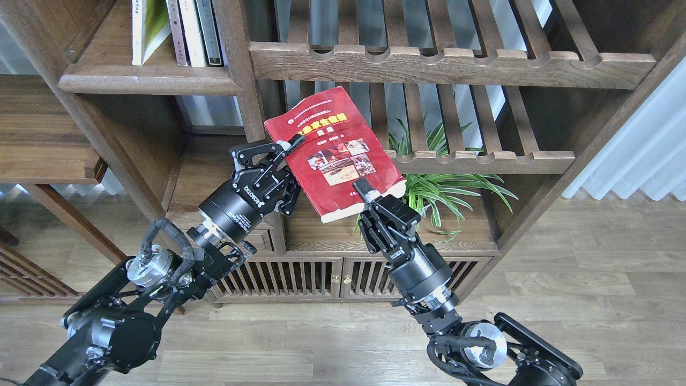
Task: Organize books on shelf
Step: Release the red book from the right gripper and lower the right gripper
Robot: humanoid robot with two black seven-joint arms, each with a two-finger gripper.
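Observation:
A red book [335,155] with small photos and a yellow title is held tilted in the air in front of the bookcase's slatted middle bay. My left gripper [291,146] is shut on its left edge. My right gripper [368,191] is shut on its lower edge. The shelf [144,80], a flat dark-brown board with a rounded front, is at the upper left. On it stand a yellow-green and white book [146,29], a thin maroon-brown spine [176,32] and two more spines, all cut off by the top edge.
Two slatted racks with notched rails [450,64] cross the middle bay above and behind the book. A potted spider plant [445,187] stands just right of my right gripper. A thick upright post [241,69] separates the shelf from the racks. A low cabinet [332,273] is below.

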